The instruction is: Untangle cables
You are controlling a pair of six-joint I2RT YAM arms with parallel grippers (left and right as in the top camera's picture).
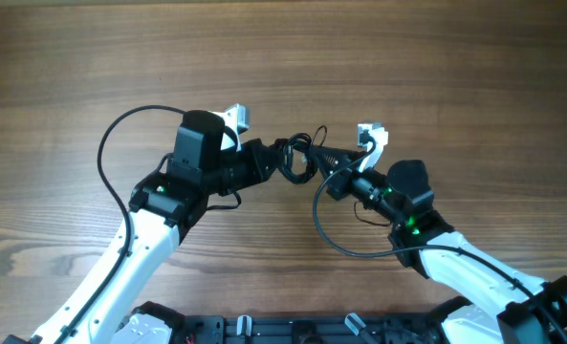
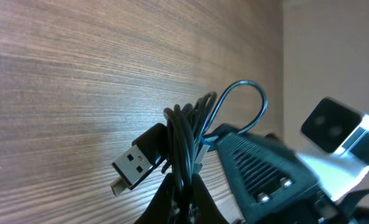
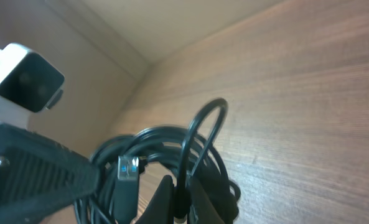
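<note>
Hardly begun, I'd say: the knotted bundle of thin black cables (image 1: 298,159) with its USB plug sits mid-frame over the brown wooden desk (image 1: 407,57), one coiled tangle pinched by the closed left jaws and right jaws alike.

Overhead, the cables (image 1: 299,156) are a tangle too small to sort by strand, masking the tips of the left hand (image 1: 281,161) and right hand (image 1: 326,179). Both wrist views crop them at the bottom edge.
</note>
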